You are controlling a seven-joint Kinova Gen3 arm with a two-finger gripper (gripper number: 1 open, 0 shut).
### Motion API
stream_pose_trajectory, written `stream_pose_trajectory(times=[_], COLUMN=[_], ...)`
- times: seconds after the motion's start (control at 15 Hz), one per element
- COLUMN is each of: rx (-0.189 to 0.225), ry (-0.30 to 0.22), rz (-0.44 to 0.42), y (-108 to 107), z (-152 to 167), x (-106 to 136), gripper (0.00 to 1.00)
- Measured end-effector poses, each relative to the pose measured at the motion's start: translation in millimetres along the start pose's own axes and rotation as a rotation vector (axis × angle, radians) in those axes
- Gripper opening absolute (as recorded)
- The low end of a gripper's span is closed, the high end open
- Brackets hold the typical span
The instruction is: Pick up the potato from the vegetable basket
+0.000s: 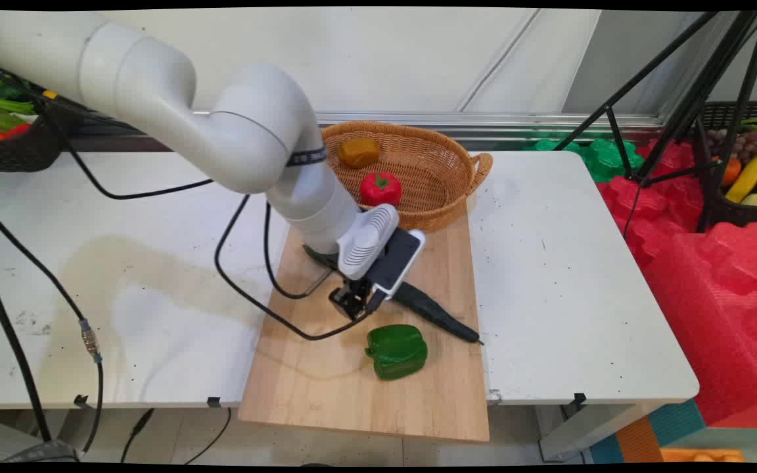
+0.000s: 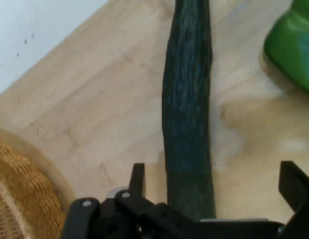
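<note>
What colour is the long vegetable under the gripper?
Dark green cucumber, clearest in the hand view.

dark green cucumber (image 2: 187,124), bright green pepper (image 1: 397,351), tan woven basket (image 1: 434,164)

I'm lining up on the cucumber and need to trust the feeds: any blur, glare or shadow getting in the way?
Hand view: cucumber fairly sharp, the board unevenly lit, with a soft shadow and a pale sheen right of it; the pepper is cut off by the frame. Main view: sharp, soft shadows, but the arm hides the cucumber's upper end; fingers stand open around it.
</note>
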Motion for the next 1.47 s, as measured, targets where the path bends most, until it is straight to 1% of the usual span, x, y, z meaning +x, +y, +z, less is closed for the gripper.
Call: stream_pose_trajectory(times=[0.47, 0.6, 0.67, 0.8, 0.93, 1.13, 1.47], rx=[0.018, 0.027, 0.037, 0.047, 0.051, 0.069, 0.091], ry=[-0.003, 0.0, 0.004, 0.013, 0.016, 0.021, 0.032], rz=[0.017, 0.02, 0.026, 0.03, 0.018, -0.05, -0.238], y=[23.2, 28.2, 30.6, 31.7, 27.9, 17.0, 12.1], z=[-29.6, -39.5, -45.9, -53.2, -60.6, -80.0, -118.5], x=[-23.6, -29.3, -32.8, -36.9, -38.0, -49.1, -84.6], gripper=[1.0, 1.0, 1.0, 1.0, 1.0, 1.0, 1.0])
